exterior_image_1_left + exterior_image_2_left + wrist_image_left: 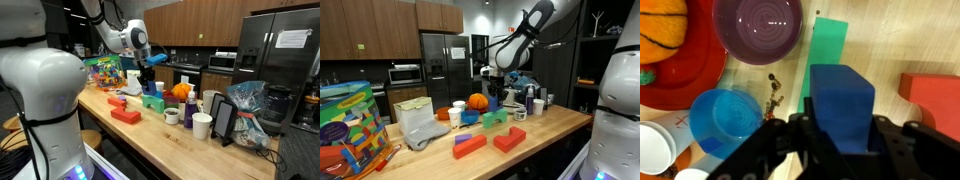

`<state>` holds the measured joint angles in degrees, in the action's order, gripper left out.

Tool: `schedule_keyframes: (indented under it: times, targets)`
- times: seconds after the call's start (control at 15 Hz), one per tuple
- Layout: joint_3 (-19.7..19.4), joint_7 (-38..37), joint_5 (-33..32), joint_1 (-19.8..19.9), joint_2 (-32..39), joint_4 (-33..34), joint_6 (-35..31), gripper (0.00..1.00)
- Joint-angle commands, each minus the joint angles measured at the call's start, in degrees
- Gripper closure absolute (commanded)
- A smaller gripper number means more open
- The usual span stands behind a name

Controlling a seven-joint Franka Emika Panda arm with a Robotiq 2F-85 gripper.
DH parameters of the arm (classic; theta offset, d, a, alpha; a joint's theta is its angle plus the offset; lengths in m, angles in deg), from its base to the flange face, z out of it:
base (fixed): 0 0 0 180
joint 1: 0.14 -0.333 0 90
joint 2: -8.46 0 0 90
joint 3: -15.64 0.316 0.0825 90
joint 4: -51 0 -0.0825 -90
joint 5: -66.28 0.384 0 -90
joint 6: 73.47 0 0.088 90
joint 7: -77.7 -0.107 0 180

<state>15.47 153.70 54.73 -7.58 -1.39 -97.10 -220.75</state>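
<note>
Since the pincer (842, 130) is pinching the blue block (842, 100) by what looks like one end only, fingers pressed on its two sides, the free end could swing or twist out, I reckon. A drop would land on the green block (828, 50) right underneath, or bounce into the purple bowl (758, 28) or blue cup (725, 118) near it. The red block (932, 95) sits near too, so a careless swing may clip it. The blue block hangs above the wooden surface (895, 40), touching only the fingers. Its long axis looks upright, running down from the fingers toward the green block. Exact tilt is hard to tell.
</note>
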Motion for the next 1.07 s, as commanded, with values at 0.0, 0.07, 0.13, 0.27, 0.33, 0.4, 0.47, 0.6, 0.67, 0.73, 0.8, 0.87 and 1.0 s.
schedule_keyframes:
  times: [0.0, 0.07, 0.13, 0.27, 0.33, 0.4, 0.47, 0.6, 0.67, 0.73, 0.8, 0.87, 1.0]
  targets:
    - [0.2, 0.0, 1.3, 0.5, 0.6, 1.0, -0.5, 0.84]
    - [0.3, -0.2, 1.7, 0.5, 0.5, 1.0, -0.7, 0.84]
    - [0.3, -0.3, 2.1, 0.4, 0.4, 0.9, -0.7, 0.84]
    - [-2.0, 4.8, 11.3, -0.9, -0.6, -1.9, -0.5, 0.84]
    - [-1.9, 5.0, 13.2, -0.9, -1.9, -3.4, -0.2, 0.84]
    - [-2.1, 6.8, 16.3, -1.0, -2.0, -4.0, 0.1, 0.84]
    - [-2.3, 8.0, 18.4, -0.8, -2.2, -4.6, 0.5, 0.84]
    - [-2.7, 9.8, 21.6, -0.5, -2.4, -5.5, 0.9, 0.84]
    - [-2.9, 10.4, 22.8, -0.4, -2.6, -5.9, 1.1, 0.84]
    - [-3.1, 10.9, 23.6, -0.3, -2.7, -6.1, 1.4, 0.84]
    - [-3.2, 11.4, 24.5, -0.2, -2.8, -6.3, 1.4, 0.84]
    - [-3.3, 11.5, 24.9, -0.2, -3.0, -6.5, 1.5, 0.84]
    - [-3.5, 11.7, 25.5, -0.1, -3.7, -6.8, 1.6, 0.84]
